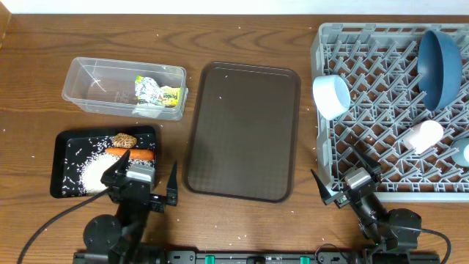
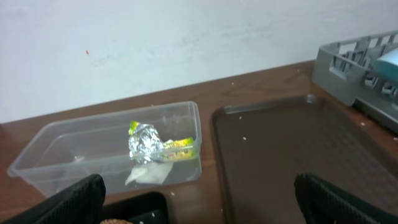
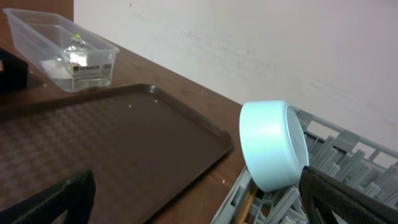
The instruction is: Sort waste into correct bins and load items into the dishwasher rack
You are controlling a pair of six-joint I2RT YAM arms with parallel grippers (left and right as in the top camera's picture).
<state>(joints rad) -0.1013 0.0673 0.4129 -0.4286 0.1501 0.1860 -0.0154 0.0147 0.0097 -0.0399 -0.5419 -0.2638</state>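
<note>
Overhead: carrot [image 1: 132,154] near left gripper [image 1: 146,169]

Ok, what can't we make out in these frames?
Overhead: light blue cup cut off by the right edge.
Left wrist: black tray mostly below the bottom edge, contents unseen there.
Left wrist: dishwasher rack cut by the right edge, contents blurred.
Chopsticks: not clearly made out in any view.

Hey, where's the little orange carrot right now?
In the overhead view the carrot lies in the black tray at lower left, between the brown food lump and the white rice.
</note>
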